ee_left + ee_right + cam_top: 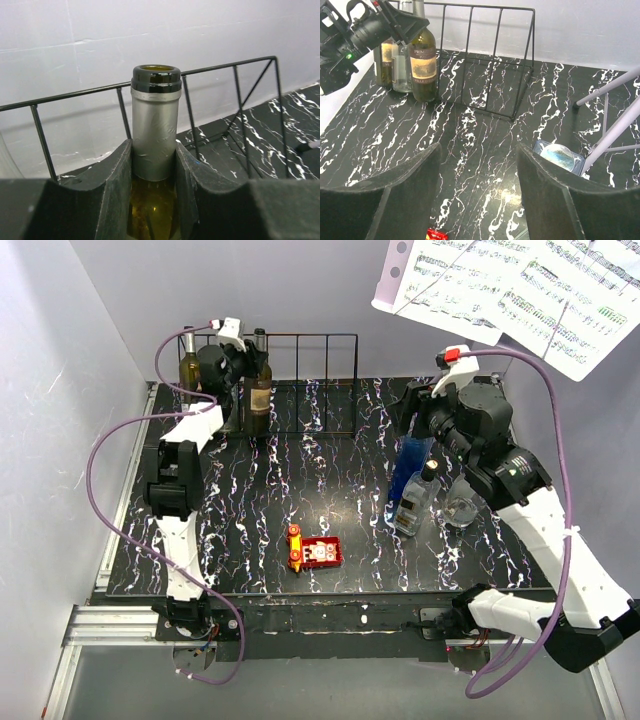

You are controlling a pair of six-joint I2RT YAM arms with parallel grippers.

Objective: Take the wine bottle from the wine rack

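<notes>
The wine bottle is olive-green glass with a silver foil neck and a tan label. It stands upright at the left part of the black wire wine rack, which runs along the back wall. My left gripper is shut on the bottle's neck over the foil; in the top view it reaches in from the left. The rack's wires show behind the bottle. My right gripper is open and empty, high over the table's right side, far from the rack.
A second dark bottle stands at the rack's far left. A blue bottle, a clear bottle and a glass stand under the right arm. A red toy lies near the front. Sheet music hangs at top right.
</notes>
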